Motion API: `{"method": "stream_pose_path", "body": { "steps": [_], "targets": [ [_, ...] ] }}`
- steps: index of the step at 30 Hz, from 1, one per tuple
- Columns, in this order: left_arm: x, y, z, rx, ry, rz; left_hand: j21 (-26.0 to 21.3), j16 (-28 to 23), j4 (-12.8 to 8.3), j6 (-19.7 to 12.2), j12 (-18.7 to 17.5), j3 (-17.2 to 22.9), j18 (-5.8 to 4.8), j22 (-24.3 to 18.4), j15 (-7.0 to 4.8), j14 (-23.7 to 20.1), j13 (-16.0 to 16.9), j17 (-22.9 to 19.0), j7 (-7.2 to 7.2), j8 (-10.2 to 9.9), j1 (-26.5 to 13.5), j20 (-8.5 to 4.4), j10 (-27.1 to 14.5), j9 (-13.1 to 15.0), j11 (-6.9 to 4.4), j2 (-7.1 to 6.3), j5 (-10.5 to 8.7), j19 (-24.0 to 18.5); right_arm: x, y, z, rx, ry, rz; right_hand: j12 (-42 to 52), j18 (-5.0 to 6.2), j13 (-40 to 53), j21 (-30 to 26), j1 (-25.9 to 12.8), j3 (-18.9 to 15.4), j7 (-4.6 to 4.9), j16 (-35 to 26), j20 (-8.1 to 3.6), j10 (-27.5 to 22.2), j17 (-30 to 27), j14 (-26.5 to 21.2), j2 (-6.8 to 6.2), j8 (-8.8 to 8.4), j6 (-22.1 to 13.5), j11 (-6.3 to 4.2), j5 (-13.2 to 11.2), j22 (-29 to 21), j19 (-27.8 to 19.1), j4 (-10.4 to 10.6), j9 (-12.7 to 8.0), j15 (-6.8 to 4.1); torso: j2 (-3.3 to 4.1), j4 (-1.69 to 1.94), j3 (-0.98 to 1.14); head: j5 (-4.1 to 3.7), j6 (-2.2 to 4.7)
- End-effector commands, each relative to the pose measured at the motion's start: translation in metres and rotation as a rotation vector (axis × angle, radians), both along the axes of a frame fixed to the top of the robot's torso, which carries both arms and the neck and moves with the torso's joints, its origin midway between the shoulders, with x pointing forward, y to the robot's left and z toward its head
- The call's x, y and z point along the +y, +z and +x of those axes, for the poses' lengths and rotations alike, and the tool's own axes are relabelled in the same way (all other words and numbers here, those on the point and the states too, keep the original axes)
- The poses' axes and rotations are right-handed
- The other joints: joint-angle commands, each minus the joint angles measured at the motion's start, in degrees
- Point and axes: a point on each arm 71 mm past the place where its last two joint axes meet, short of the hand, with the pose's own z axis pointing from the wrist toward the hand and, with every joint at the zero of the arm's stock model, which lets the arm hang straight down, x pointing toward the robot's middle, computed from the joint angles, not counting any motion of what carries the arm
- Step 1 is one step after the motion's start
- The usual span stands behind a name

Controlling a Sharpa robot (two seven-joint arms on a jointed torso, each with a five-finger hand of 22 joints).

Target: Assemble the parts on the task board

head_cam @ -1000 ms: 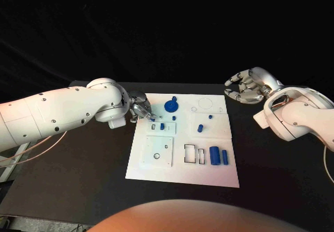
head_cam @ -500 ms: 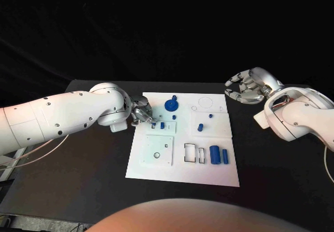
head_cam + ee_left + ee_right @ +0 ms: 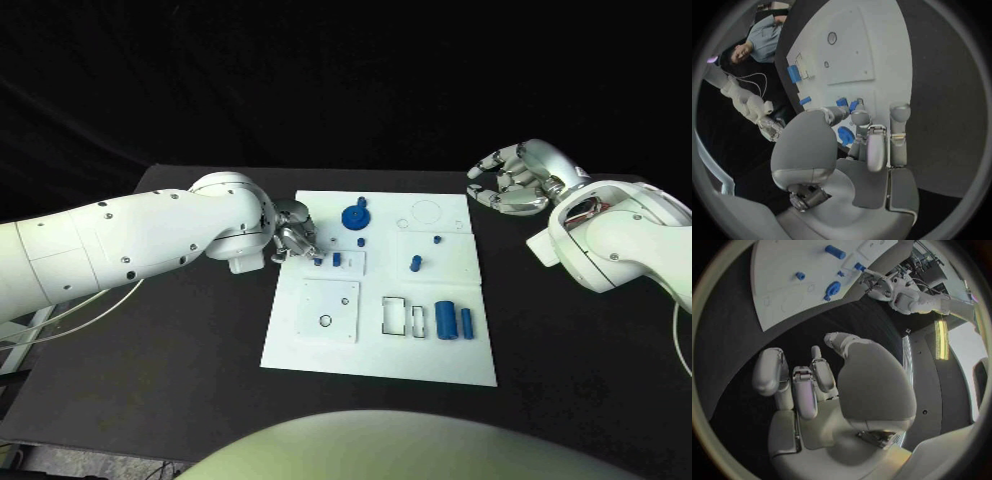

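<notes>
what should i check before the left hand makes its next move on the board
1. Left hand at the board's left edge, by the small blue pegs: ok.
2. Left hand holding a part: cannot tell, fingers hide it.
3. Right hand off the board, holding nothing: ok.
4. Round blue knob clear of the left fingers: ok.
5. Large blue cylinder lying apart near the board's right side: ok.

A white task board [image 3: 378, 340] carrying blue parts [image 3: 446, 320] lies on a black table [image 3: 173, 350].
</notes>
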Motion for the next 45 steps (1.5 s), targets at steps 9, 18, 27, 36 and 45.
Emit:
{"method": "stream_pose_path", "body": {
  "steps": [9, 18, 27, 36, 45],
  "targets": [
    [-0.0037, -0.0017, -0.0015, -0.017, -0.048, 0.048, 0.31, 0.37, -10.45, 1.07, 0.09, 10.62, -0.05, 0.13, -0.50, 4.75, -0.06, 10.40, -0.64, -0.24, -0.31, 0.03, 0.30, -0.08, -0.05, 0.47, 0.27, 0.34, 0.0010, -0.0005, -0.0008, 0.002, 0.012, -0.010, -0.23, 0.76, -0.13, -0.29, -0.35, 0.05, -0.01, -0.27, -0.06, -0.47, 12.38, 5.05, -0.19, 0.36, -0.17, -0.13, 0.34, 0.32, -0.38, -0.23, 0.09, -0.43, 0.01, 0.06, -0.03, 0.18, 0.00],
    [-0.0030, -0.0020, -0.0012, -0.025, -0.043, 0.050, 0.38, 0.38, -10.49, 1.09, 0.09, 10.66, -0.07, 0.20, -0.51, 4.76, -0.06, 10.43, -0.64, -0.24, -0.33, 0.02, 0.32, -0.09, -0.06, 0.48, 0.27, 0.40, 0.0009, -0.0006, -0.0006, 0.002, 0.012, -0.011, -0.23, 0.77, -0.12, -0.32, -0.40, 0.09, 0.00, -0.28, -0.07, -0.46, 12.36, 5.04, -0.16, 0.37, -0.18, -0.13, 0.36, 0.31, -0.39, -0.25, 0.10, -0.43, 0.00, 0.03, -0.05, 0.29, 0.00],
    [-0.0018, -0.0007, -0.0013, -0.042, -0.030, 0.039, 0.67, 0.44, -10.68, 1.24, 0.29, 10.81, -0.14, 0.46, -0.55, 4.82, 0.25, 10.64, -0.65, -0.19, -0.34, -0.02, 0.57, -0.13, -0.13, 0.48, 0.32, 0.63, 0.0009, -0.0005, -0.0007, 0.002, 0.012, -0.011, -0.23, 0.77, -0.12, -0.32, -0.40, 0.09, 0.00, -0.28, -0.07, -0.46, 12.36, 5.04, -0.16, 0.37, -0.18, -0.13, 0.36, 0.31, -0.39, -0.25, 0.10, -0.43, 0.00, -0.01, 0.00, 0.35, 0.00],
    [0.0010, 0.0011, -0.0021, -0.070, -0.008, 0.020, 1.50, 0.72, -11.24, 1.82, 0.92, 11.39, -0.31, 1.21, -0.74, 5.10, 1.18, 11.55, -0.81, -0.01, -0.69, -0.21, 1.46, -0.26, -0.31, 0.27, 1.03, 1.39, 0.0008, -0.0005, -0.0009, 0.001, 0.012, -0.010, -0.23, 0.77, -0.12, -0.32, -0.40, 0.09, 0.00, -0.28, -0.07, -0.46, 12.36, 5.04, -0.16, 0.37, -0.18, -0.13, 0.36, 0.31, -0.39, -0.25, 0.10, -0.43, 0.00, 0.00, -0.02, 0.34, 0.00],
    [0.0018, 0.0019, -0.0020, -0.089, 0.006, 0.005, 2.08, 0.84, -11.48, 2.14, 1.20, 11.76, -0.44, 1.72, -0.85, 5.23, 1.60, 11.96, -0.92, 0.09, -1.04, -0.31, 1.95, -0.35, -0.42, 0.09, 1.40, 1.89, 0.0013, -0.0006, -0.0007, 0.001, 0.013, -0.010, -0.23, 0.77, -0.12, -0.32, -0.40, 0.09, 0.00, -0.28, -0.07, -0.46, 12.36, 5.04, -0.16, 0.37, -0.18, -0.13, 0.36, 0.31, -0.39, -0.25, 0.10, -0.43, -0.01, -0.01, 0.00, 0.41, 0.00]
  ]
}}
